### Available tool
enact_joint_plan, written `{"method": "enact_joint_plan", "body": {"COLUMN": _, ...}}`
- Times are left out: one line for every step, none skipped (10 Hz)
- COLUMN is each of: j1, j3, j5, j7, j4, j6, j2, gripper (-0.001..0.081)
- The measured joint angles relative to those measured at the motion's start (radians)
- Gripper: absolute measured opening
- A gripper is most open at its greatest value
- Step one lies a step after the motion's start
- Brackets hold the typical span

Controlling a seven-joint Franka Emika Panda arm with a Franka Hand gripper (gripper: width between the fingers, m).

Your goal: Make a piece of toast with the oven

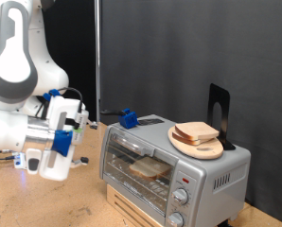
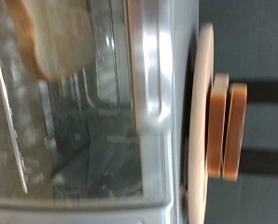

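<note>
Gripper (image 1: pixel 56 156): white body with blue parts, hanging low over the wooden counter (image 1: pixel 46 203) at the exterior view's left, just beside the oven's left side. Fingers are spread wide open, and nothing shows between them.

Oven (image 1: pixel 174 165): small silver toaster oven near the counter's right edge in the exterior view, standing on a pale wooden base. Glass door looks closed. Two round knobs (image 1: pixel 180 197) at its lower right front corner, a small red mark above them.

Piece of toast (image 1: pixel 149 167): one tan slice lies inside the oven on the rack, seen through the glass. In the wrist view a pale tan slice with a darker edge (image 2: pixel 41 37) shows behind the glass.

On the oven's top: round light wooden board (image 1: pixel 198 147) toward the right edge, carrying two more bread slices (image 1: pixel 196 132) stacked together. In the wrist view the board and slices appear edge-on beyond the oven's silver frame.

Blue object (image 1: pixel 129 118) at the oven top's left rear corner. Black upright stand (image 1: pixel 220 113) behind the board. Dark backdrop behind everything
</note>
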Motion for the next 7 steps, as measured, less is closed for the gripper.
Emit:
{"method": "enact_joint_plan", "body": {"j1": 0.010, "j3": 0.016, "j5": 0.060, "j7": -0.005, "j4": 0.018, "j6": 0.044, "j2": 0.031, "gripper": 0.0808}}
{"method": "enact_joint_plan", "body": {"j1": 0.020, "j3": 0.029, "j5": 0.110, "j7": -0.036, "j4": 0.040, "j6": 0.076, "j2": 0.062, "gripper": 0.0808}}
{"method": "enact_joint_plan", "body": {"j1": 0.029, "j3": 0.041, "j5": 0.151, "j7": -0.077, "j4": 0.066, "j6": 0.101, "j2": 0.095, "gripper": 0.0808}}
{"method": "enact_joint_plan", "body": {"j1": 0.036, "j3": 0.052, "j5": 0.181, "j7": -0.114, "j4": 0.095, "j6": 0.125, "j2": 0.130, "gripper": 0.0808}}
{"method": "enact_joint_plan", "body": {"j1": 0.047, "j3": 0.058, "j5": 0.192, "j7": -0.137, "j4": 0.128, "j6": 0.150, "j2": 0.165, "gripper": 0.0808}}
{"method": "enact_joint_plan", "body": {"j1": 0.060, "j3": 0.062, "j5": 0.192, "j7": -0.150, "j4": 0.164, "j6": 0.179, "j2": 0.201, "gripper": 0.0808}}
{"method": "enact_joint_plan", "body": {"j1": 0.072, "j3": 0.064, "j5": 0.192, "j7": -0.156, "j4": 0.201, "j6": 0.209, "j2": 0.236, "gripper": 0.0808}}
